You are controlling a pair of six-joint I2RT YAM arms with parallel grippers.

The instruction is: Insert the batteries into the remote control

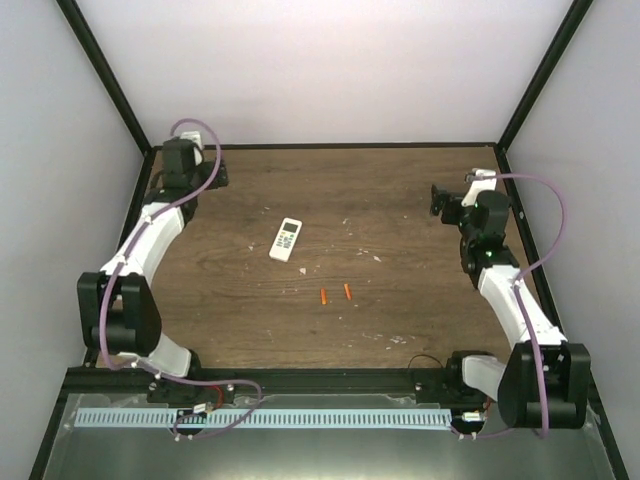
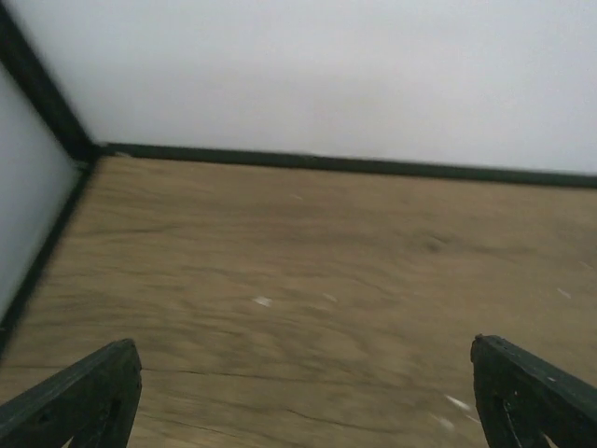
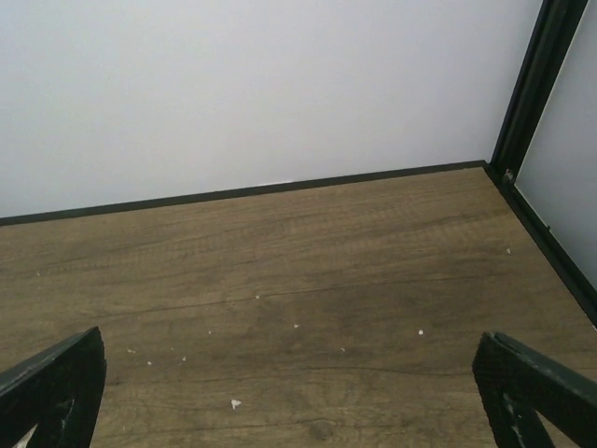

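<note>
Two orange cylinders lie near the middle of the tabletop (image 1: 420,190), a little toward its near edge: the left battery (image 1: 323,296) and the right battery (image 1: 347,291), close together but not touching. The remote control (image 1: 286,240) lies slightly tilted and apparently face up, between them and the far edge. The left gripper (image 2: 308,401) hangs by the far-left corner and the right gripper (image 3: 289,397) near the right edge. Both have their fingers spread wide, holding nothing.

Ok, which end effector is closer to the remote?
Left. The left end effector sits back-left of the remote; the right end effector is farther off to its right.
</note>
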